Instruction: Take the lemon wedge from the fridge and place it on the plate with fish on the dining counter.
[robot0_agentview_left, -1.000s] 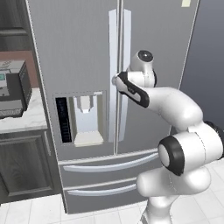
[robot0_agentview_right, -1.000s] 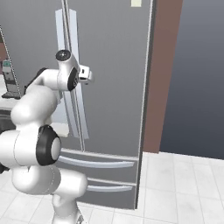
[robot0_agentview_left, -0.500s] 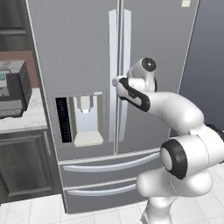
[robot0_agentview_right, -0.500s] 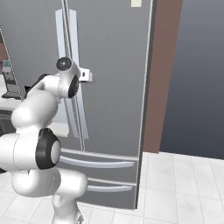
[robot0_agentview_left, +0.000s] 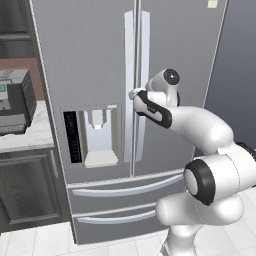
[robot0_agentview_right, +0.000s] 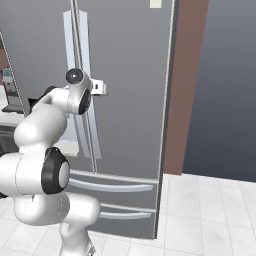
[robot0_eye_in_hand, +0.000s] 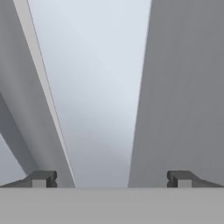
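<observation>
The fridge (robot0_agentview_left: 100, 75) stands shut before me, its two long door handles (robot0_agentview_left: 136, 85) meeting at the middle seam; open floor lies to its right. My claw (robot0_eye_in_hand: 111, 179) gapes fully, one pale handle bar between its tips, nothing gripped. I cannot see the lemon wedge behind the closed doors.

The fridge (robot0_agentview_left: 100, 75) stands directly ahead of me: a tall stainless-steel French-door unit, both upper doors shut. Two pale vertical door handles (robot0_agentview_left: 137, 75) run side by side along the centre seam. The left door carries a recessed water dispenser panel (robot0_agentview_left: 92, 135) with a dark control strip on its left edge. Below the doors sit two bottom drawers (robot0_agentview_left: 125, 197), both closed, each with a curved horizontal pull. In the right base view the fridge's side abuts a brown wall panel.
</observation>
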